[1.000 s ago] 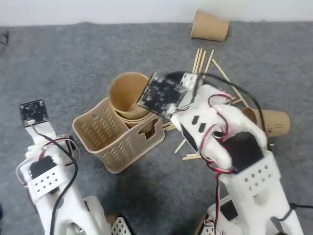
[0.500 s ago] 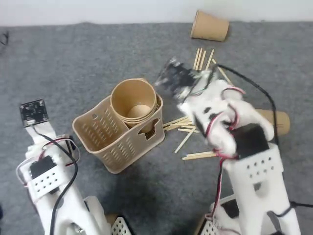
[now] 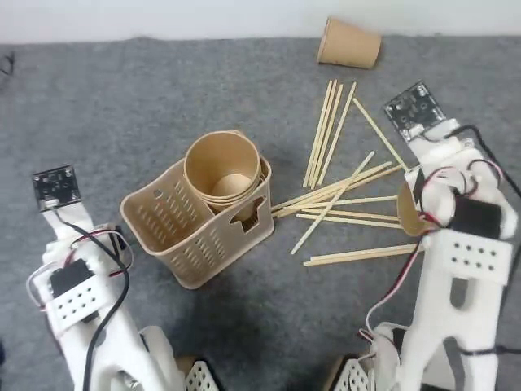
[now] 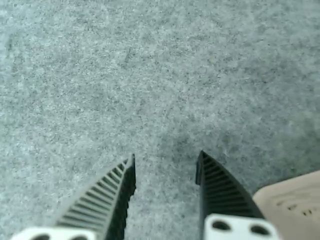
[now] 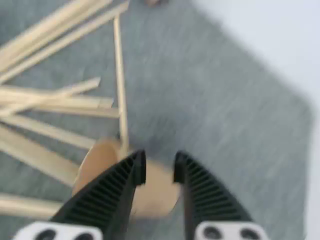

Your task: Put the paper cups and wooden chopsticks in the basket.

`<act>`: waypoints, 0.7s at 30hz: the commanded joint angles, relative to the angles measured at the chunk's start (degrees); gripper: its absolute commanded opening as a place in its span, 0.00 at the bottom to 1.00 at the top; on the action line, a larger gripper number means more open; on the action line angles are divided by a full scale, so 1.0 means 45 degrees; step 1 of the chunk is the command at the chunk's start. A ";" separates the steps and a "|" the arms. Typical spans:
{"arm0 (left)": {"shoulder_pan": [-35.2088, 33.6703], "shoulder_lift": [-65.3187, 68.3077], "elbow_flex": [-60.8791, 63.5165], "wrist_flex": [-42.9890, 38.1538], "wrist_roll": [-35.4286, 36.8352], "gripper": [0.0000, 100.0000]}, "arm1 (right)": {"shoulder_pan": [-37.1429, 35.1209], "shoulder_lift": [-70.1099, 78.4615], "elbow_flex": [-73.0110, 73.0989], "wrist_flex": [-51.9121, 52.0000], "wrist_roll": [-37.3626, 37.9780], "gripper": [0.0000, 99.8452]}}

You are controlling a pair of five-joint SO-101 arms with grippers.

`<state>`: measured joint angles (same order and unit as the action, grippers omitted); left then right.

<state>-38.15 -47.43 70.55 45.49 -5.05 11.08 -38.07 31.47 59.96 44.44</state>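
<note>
Left gripper (image 4: 165, 167): jaws apart, nothing between them, hanging over the grey carpet (image 3: 122, 98) to the left of the basket (image 3: 175, 218); a corner of the basket pokes into its wrist view. Right gripper (image 5: 159, 165): jaws a narrow gap apart, also empty, sitting right above the side-lying cup (image 3: 409, 210) at the right of the scene, which lies partly hidden under the right arm. That cup is on the carpet, its mouth facing left toward the wooden chopsticks (image 3: 338, 191). The chopsticks are all on the carpet, scattered in a loose fan between basket and right arm; the near-left ends of a few reach up to the basket's right wall. The stacked cups (image 3: 221, 163) are already in the basket, upright, mouths up. The far cup (image 3: 348, 42) lies on its side at the far edge, well apart from everything else.
</note>
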 commanded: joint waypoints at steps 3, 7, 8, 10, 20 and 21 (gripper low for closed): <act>0.0000 -0.0098 -0.0068 -0.0176 -0.0078 0.19 | 0.0205 0.0635 -0.0078 0.1319 0.0195 0.13; 0.0000 -0.0098 -0.0068 -0.0176 -0.0078 0.19 | 0.0244 0.0733 0.0567 0.1651 0.0195 0.13; 0.0020 -0.0098 -0.0068 -0.0176 -0.0078 0.19 | 0.0244 0.0733 0.0762 0.1612 0.0195 0.13; 0.0039 -0.0156 0.0049 -0.0215 -0.0078 0.19 | 0.0244 0.0733 0.1114 0.1534 0.0176 0.13; 0.0000 -0.0156 0.0127 -0.0234 -0.0078 0.19 | 0.0244 0.0752 0.2989 -0.0752 -0.1153 0.13; 0.0000 -0.0156 0.0127 -0.0234 -0.0078 0.19 | 0.0264 0.0752 0.3282 -0.1221 -0.1348 0.13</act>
<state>-38.15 -47.43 71.43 45.49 -5.05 11.25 -34.90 44.75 59.08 40.57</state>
